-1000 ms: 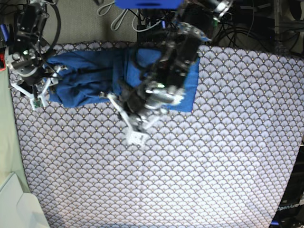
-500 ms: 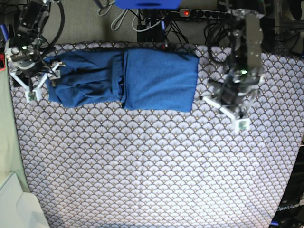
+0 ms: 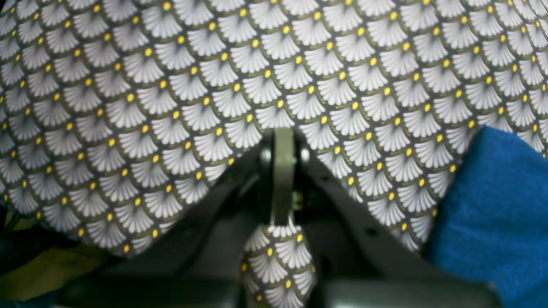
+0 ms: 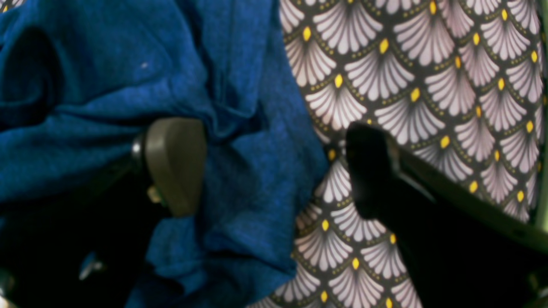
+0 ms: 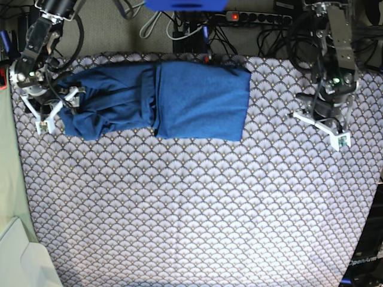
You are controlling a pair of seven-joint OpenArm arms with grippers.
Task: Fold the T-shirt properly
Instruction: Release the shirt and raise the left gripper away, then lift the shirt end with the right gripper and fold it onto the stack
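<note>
My right gripper (image 5: 51, 113) wide open, straddling T-shirt (image 5: 197, 98) edge at 9 o'clock; left gripper (image 5: 323, 124) closed, empty, well above table cover (image 5: 197, 209) at 3 o'clock.

Covered almost edge to edge by a table cover (image 5: 197, 203) printed with pale scallop fans on a dark ground, each fan tipped with a small yellow dot. Lit evenly from above, with a soft sheen across the cloth and no hard shadows. Bounded at the far edge by a strip of grey floor (image 5: 114, 30), crossed by a loose tangle of dark cables (image 5: 197, 33). Backed by a power strip (image 5: 257, 18) with a glowing red switch. Flanked on one side by a pale green surface (image 5: 9, 197) and, at the near corner, a whitish box-like shape (image 5: 27, 263), possibly a bin, though too cropped to tell.
</note>
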